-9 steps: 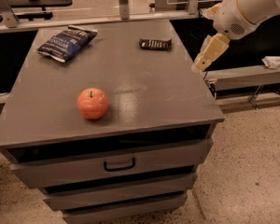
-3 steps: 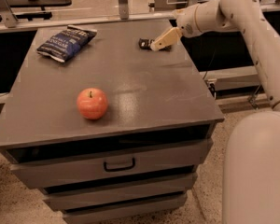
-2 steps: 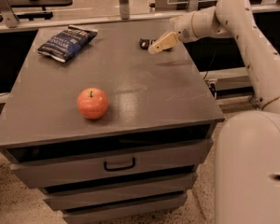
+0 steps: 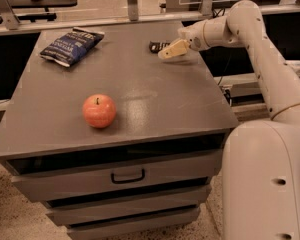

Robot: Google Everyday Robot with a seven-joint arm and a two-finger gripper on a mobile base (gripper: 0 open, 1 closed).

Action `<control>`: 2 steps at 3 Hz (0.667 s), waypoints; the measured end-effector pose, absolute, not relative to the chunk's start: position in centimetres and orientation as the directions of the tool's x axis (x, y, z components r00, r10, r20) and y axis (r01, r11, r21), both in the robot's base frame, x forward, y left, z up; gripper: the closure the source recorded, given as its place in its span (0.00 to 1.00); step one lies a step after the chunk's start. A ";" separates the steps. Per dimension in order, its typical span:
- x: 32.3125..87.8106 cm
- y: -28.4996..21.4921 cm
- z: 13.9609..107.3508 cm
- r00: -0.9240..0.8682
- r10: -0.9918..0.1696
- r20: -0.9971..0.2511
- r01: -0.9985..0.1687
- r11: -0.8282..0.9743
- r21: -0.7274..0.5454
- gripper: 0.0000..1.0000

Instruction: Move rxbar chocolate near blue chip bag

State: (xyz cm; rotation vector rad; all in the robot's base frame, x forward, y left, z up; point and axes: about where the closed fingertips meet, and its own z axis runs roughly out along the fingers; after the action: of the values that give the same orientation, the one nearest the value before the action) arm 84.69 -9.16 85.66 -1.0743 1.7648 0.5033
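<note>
The gripper [image 4: 171, 49] hangs low over the far right of the cabinet top [image 4: 155, 99], right at the end of the chocolate bar [image 4: 156, 46]. It is open, but I cannot tell whether it is touching the bar. The blue chip bag [image 4: 70, 45] lies well apart at the far left corner. An apple [image 4: 99, 111] sits nearer the front.

tool [image 4: 164, 54] beside bar [image 4: 154, 46], bag [image 4: 70, 45] far left

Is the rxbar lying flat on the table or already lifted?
Lying flat: the rxbar chocolate rests on the table, far side, right end hidden by the gripper.
</note>
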 end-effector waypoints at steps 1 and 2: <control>85.0 -9.7 85.1 -0.149 -0.439 -0.886 -0.834 0.537 -0.125 0.41; 85.0 -9.8 84.5 -0.164 -0.444 -0.881 -0.835 0.538 -0.115 0.64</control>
State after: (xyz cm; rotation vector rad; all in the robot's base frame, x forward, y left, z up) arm 84.98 -9.75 84.50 -1.0623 1.7942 0.4997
